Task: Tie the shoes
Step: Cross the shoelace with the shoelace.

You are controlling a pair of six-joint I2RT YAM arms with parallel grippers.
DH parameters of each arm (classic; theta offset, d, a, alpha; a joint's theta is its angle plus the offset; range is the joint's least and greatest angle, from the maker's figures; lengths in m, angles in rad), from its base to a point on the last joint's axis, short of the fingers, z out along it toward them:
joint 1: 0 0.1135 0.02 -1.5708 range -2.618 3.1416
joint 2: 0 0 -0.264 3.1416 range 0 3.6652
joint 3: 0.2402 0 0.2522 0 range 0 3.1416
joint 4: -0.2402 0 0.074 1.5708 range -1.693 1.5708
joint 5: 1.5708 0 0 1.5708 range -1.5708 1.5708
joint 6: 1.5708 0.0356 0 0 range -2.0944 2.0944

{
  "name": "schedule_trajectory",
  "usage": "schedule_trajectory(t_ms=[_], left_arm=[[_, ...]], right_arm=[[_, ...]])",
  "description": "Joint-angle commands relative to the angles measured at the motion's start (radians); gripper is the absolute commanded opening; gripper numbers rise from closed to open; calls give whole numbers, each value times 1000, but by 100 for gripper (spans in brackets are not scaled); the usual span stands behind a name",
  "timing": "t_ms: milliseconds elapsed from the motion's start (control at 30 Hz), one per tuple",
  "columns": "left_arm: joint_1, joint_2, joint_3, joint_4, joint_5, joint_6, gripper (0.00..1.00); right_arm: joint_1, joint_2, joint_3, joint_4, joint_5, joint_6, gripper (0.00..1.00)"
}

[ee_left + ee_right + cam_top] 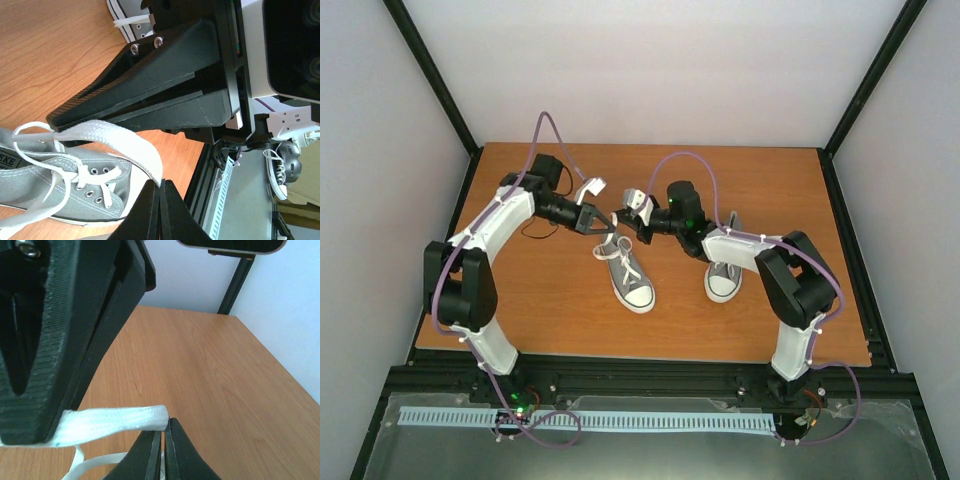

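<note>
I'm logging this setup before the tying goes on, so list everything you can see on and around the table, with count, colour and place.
Shoes: two, grey with white toe caps and soles; one mid-table, the other to its right.
Laces: two, white, one on each shoe; the middle shoe's hangs in loose loops.
Table: one, brown wood, under both shoes.
Slotted strip: one, white, in front of the table by the arm bases.
Left arm, right arm: two, white and black, reaching in from the near edge.
Left end effector: one, black, shut on the middle shoe's lace.
Right end effector: one, black, shut on the lace's end.
</note>
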Motion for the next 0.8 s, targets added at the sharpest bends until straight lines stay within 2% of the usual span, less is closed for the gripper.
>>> schedule_trajectory(t_ms=[0,67,133,233,333,367,400,533,567,633,667,767], left_arm=[[-9,15,44,-44,-1,50,2],[-9,18,50,-58,-30,64,8],[-9,21,72,-91,-80,103,23],[-9,13,126,-201,-173,241,47],[-9,-35,117,-204,-314,322,60],[-9,-58,95,-178,-357,334,86],[-10,-77,73,-148,-394,344,98],[-9,-100,13,-60,-444,375,99],[-9,-97,-5,-28,-450,370,93],[-9,-82,-29,26,-474,358,73],[-9,-69,-30,43,-488,353,66],[-9,-52,-38,95,-507,353,56]], right_arm=[[-1,-27,-42,47,-15,-2,3],[-14,-38,-58,55,1,16,3],[-28,-46,-67,43,11,29,3],[-45,-79,-87,20,26,21,3],[-47,-120,-104,-28,35,-16,3],[-47,-132,-109,-45,39,-30,3],[-47,-145,-116,-58,46,-41,3],[-55,-202,-152,-93,46,-65,3],[-57,-220,-157,-106,33,-68,3],[-58,-257,-159,-160,-13,-90,3],[-58,-273,-157,-200,-37,-103,3],[-56,-310,-155,-322,-83,-128,3]])
